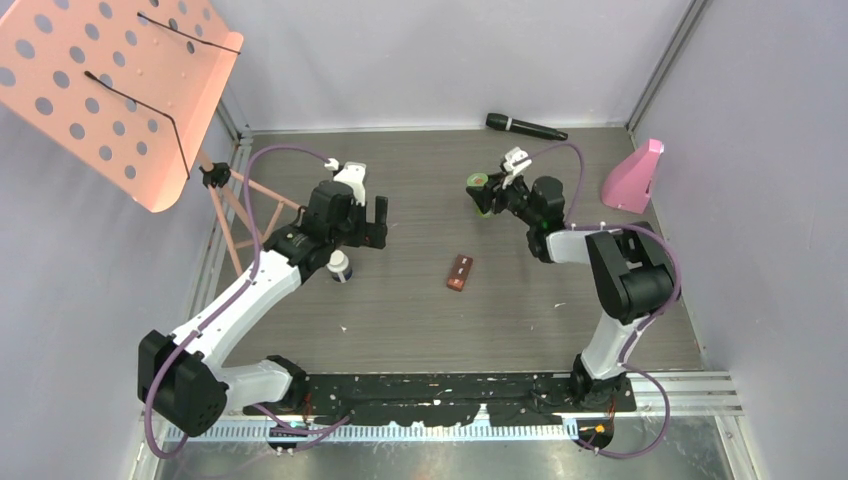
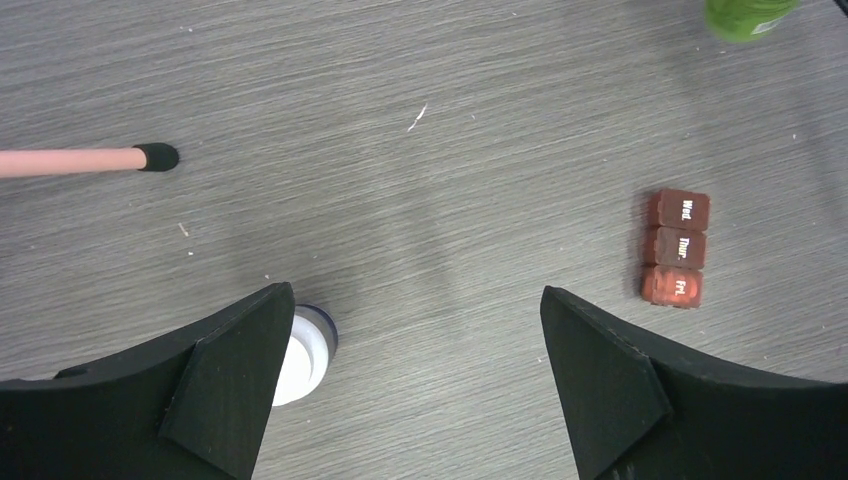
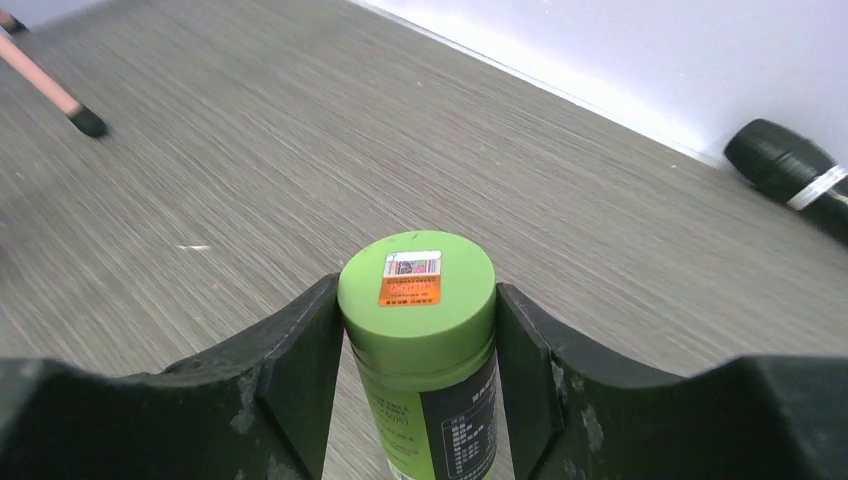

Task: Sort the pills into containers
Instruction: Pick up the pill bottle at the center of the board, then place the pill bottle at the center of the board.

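Right gripper (image 3: 415,305): clamps tall green-lidded bottle (image 3: 420,350), far side.
Left gripper (image 2: 415,300): wide open, empty.
Risk: lid-high grip, bottle tips.

Bright even light, faint soft shadows, green bottle (image 3: 417,350) sharp, table (image 3: 200,190) grain blurred

White links (image 1: 255,290), black joints (image 1: 180,385), black wedge-shaped pincer fingers (image 2: 230,380), purple cables (image 1: 290,149) looping alongside
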Tool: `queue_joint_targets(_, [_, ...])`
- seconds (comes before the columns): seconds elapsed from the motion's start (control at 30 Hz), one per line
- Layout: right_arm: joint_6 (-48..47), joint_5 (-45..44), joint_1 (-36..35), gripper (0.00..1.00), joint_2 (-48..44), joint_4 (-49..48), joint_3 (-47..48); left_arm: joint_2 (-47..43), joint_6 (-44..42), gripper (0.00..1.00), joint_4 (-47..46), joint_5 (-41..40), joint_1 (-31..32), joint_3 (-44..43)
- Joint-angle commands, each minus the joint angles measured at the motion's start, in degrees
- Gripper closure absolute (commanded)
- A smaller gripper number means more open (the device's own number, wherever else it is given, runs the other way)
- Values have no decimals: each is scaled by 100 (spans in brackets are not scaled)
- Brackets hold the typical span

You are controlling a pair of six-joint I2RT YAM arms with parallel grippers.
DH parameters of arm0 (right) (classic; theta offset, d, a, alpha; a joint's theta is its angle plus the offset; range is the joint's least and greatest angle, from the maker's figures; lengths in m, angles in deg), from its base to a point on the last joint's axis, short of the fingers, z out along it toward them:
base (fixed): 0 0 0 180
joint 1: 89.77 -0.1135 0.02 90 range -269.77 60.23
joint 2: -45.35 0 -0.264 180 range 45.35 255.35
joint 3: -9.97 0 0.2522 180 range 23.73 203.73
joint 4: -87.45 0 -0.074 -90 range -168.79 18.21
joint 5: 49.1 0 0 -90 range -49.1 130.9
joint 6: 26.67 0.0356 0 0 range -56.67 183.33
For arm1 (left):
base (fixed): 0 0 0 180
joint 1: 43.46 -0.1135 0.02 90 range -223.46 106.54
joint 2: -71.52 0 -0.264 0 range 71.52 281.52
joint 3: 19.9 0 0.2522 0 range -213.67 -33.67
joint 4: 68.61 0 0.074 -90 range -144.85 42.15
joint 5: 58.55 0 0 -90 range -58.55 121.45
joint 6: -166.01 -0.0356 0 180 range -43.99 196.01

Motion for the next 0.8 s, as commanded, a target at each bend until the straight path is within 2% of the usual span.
queue_joint_targets(0.0, [1828,31,1,75,466,-3614,-446,-51,83,3,-234,149,-32,-1])
queue_joint_targets(0.03, [2155,38,2,74,559,-4144,-510,-48,95,3,-230,144,-32,-9])
queue_joint_targets(0.1, [2404,159,-13,73,802,-4490,-509,-41,106,4,-209,143,-32,-24])
queue_joint_targets(0.23, [2356,252,-84,71,995,-4573,-519,-9,122,4,-161,134,-32,-59])
queue_joint_targets(0.4, [2235,455,-116,63,1075,-4420,-487,43,141,4,-130,114,-32,-120])
queue_joint_targets(0.6, [2256,679,-228,60,996,-3469,-87,102,120,5,-38,50,-32,-248])
queue_joint_targets(0.77, [2378,111,-479,60,553,-3135,-386,56,115,5,-56,26,-32,-229])
